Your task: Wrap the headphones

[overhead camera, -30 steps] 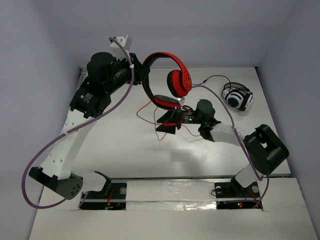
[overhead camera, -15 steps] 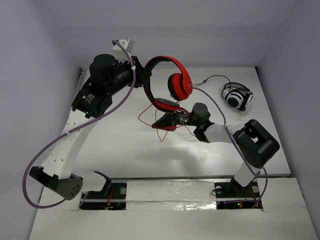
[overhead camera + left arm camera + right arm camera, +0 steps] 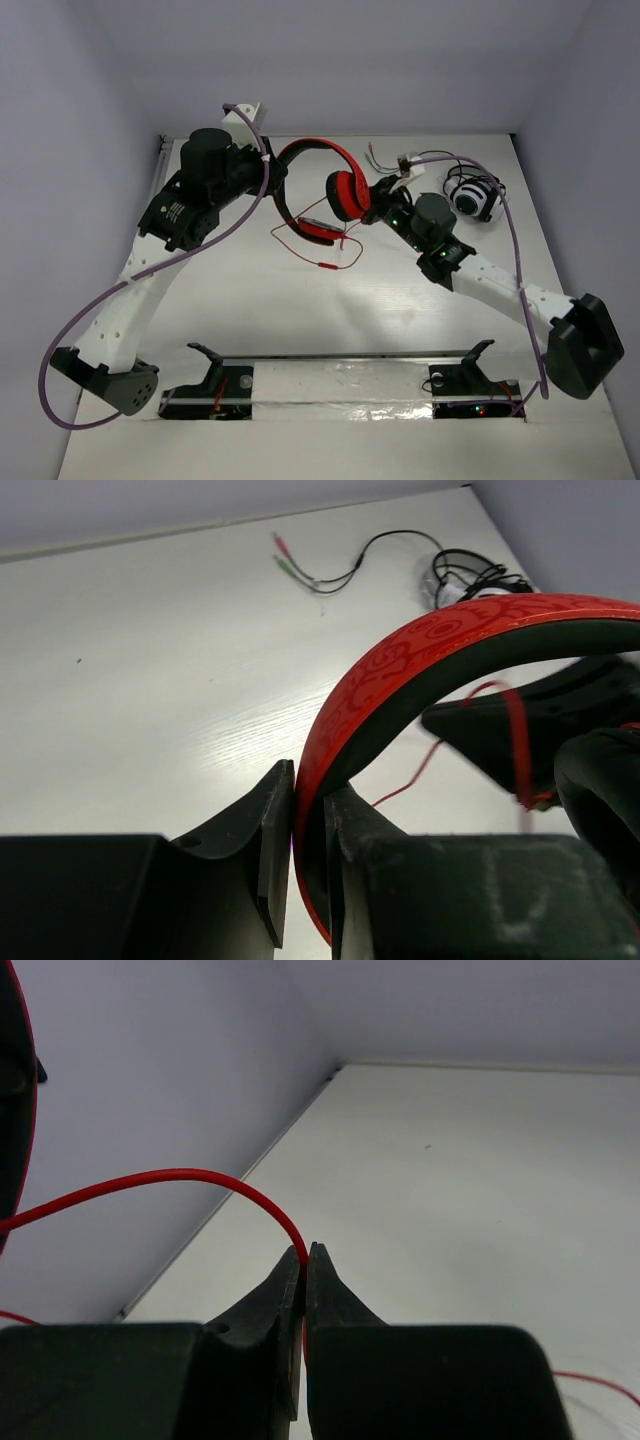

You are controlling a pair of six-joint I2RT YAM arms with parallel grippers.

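The red headphones [image 3: 318, 152] hang above the table, held by the headband. My left gripper [image 3: 277, 166] is shut on that band; in the left wrist view the patterned red band [image 3: 400, 670] runs up from between the closed fingers of the left gripper [image 3: 310, 815]. One ear cup [image 3: 345, 193] faces the right arm, the other [image 3: 318, 228] hangs lower. The thin red cable [image 3: 300, 245] loops under them. My right gripper [image 3: 372, 194] sits just right of the upper cup, and in the wrist view the right gripper [image 3: 305, 1255] is shut on the cable [image 3: 150, 1178].
White-and-black headphones [image 3: 476, 197] lie at the back right of the table, their black cable [image 3: 430, 156] trailing left to small plugs [image 3: 295, 570]. Purple-grey walls close the table at the back and sides. The arm bases stand at the near edge.
My right gripper shut on the red cable and swung from under the headphones up to their right side. The left gripper shifted the headphones slightly left and lower.
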